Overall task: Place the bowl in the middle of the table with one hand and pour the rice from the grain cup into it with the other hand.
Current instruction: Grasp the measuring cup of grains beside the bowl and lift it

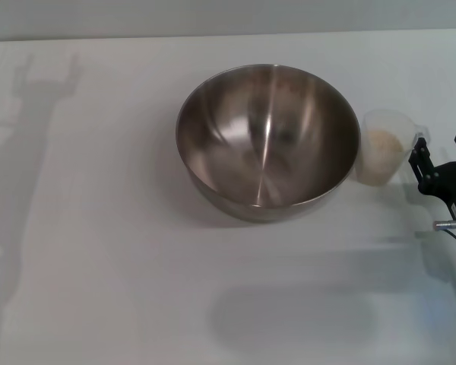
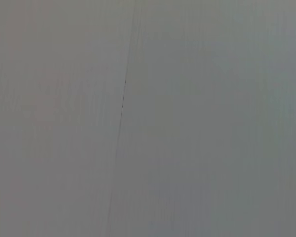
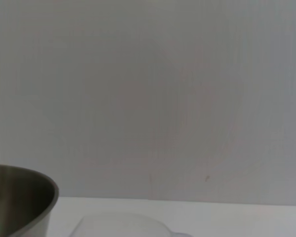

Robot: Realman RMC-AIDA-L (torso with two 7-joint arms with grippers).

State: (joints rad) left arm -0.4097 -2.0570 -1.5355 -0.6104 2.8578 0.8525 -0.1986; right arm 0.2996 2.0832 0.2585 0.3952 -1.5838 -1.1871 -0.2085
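Observation:
The bowl [image 1: 267, 141] stands upright near the middle of the table [image 1: 99, 251], its shiny inside holding nothing. Close to its right side stands the grain cup [image 1: 384, 148], upright, with the rice [image 1: 383, 144] as a pale heap inside. My right gripper [image 1: 439, 148] is at the right edge of the head view, just right of the cup's handle side, open and holding nothing. The right wrist view shows part of the bowl [image 3: 19, 202] and the cup's rim [image 3: 123, 224]. My left gripper is out of view; only its shadow falls on the table's left.
White tabletop spreads to the left of and in front of the bowl. A pale wall [image 1: 213, 15] runs behind the table's far edge. The left wrist view shows only a plain grey surface with a thin seam [image 2: 122, 113].

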